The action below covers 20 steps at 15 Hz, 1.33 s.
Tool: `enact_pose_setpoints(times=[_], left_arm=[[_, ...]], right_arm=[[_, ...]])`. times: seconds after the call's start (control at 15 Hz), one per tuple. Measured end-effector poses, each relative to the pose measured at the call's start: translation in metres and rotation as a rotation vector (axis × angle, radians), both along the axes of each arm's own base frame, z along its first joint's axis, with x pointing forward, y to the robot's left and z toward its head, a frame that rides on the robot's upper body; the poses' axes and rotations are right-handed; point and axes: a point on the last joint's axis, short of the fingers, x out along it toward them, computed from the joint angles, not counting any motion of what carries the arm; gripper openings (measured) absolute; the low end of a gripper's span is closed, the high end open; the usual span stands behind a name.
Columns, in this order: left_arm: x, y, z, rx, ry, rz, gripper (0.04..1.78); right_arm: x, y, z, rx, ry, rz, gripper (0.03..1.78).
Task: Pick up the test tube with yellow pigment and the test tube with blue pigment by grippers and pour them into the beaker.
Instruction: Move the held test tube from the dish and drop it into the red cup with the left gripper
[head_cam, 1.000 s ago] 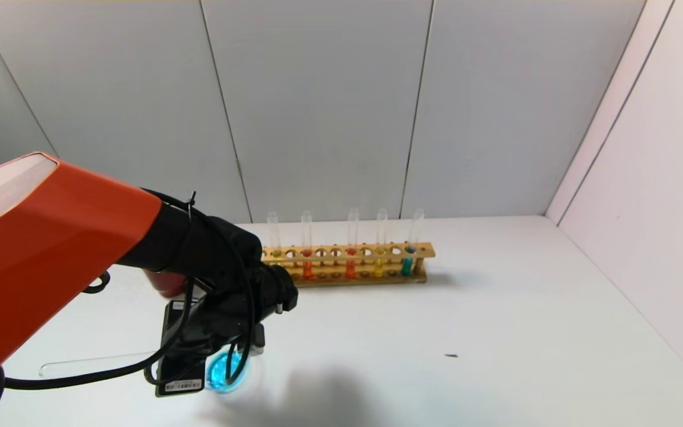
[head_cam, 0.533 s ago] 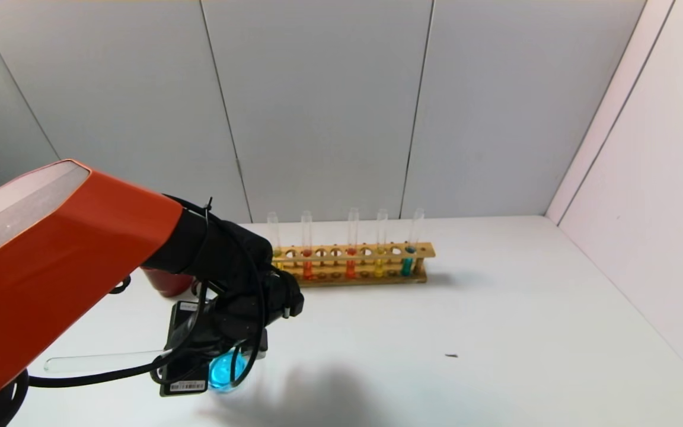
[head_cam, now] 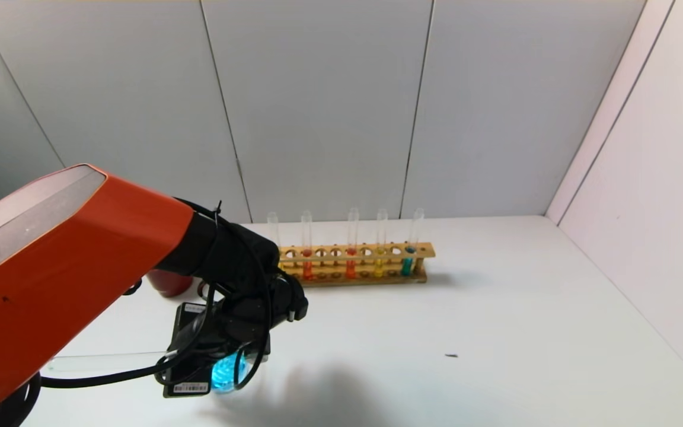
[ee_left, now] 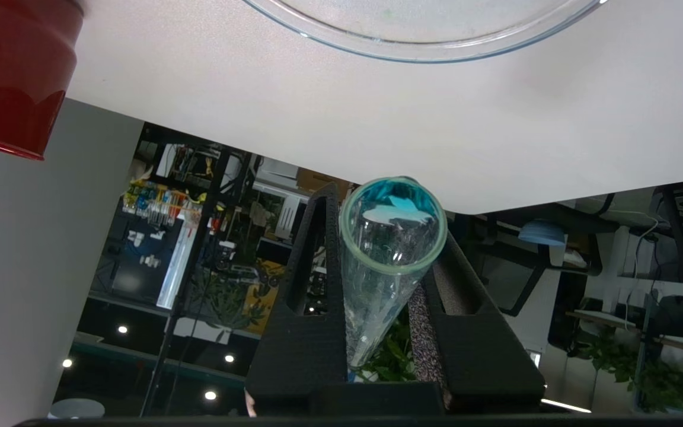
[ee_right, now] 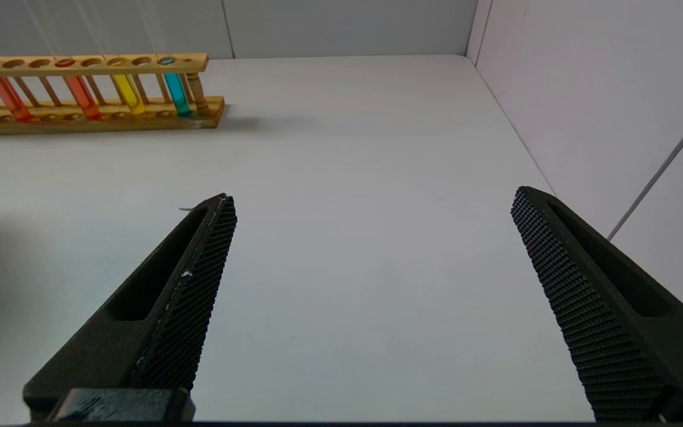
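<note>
Head view: the left claw hangs in the lower left of the frame, low over the table, clenched on the blue test tube, which lies nearly level and reaches toward the left edge of the frame. The blue-filled beaker sits directly beneath the claw, partly hidden by it. In the left wrist view the tube's open mouth sits between the two black fingers, with a blue tint at its rim, and the curved glass rim of the beaker runs along the top edge. A red cup stands behind the arm, near the left end of the wooden rack at the frame's centre. The rack holds upright tubes, among them a yellow test tube and a second blue one at its right end. The whole right half of the table lies open up to the side wall. Right wrist view: the right claw is released, its fingers spread wide over bare table, well apart from the rack.
</note>
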Motion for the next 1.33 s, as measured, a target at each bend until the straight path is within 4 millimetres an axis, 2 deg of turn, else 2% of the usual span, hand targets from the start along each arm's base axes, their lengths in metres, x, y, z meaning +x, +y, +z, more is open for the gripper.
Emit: enact_pose_setpoints(times=[0.4, 0.87, 1.13, 1.33], left_arm=[[-0.002, 0.001, 0.006, 0.001, 0.001, 0.000, 0.34], [-0.006, 0.003, 0.023, -0.043, -0.023, 0.016, 0.34], [-0.010, 0.003, 0.030, -0.186, -0.034, 0.108, 0.34], [-0.010, 0.000, 0.038, -0.371, -0.147, 0.221, 0.34]], right_arm=[[0.000, 0.000, 0.000, 0.000, 0.000, 0.000, 1.70], [0.000, 0.000, 0.000, 0.000, 0.000, 0.000, 1.70], [0.000, 0.000, 0.000, 0.000, 0.000, 0.000, 1.70], [0.000, 0.000, 0.000, 0.000, 0.000, 0.000, 1.70]])
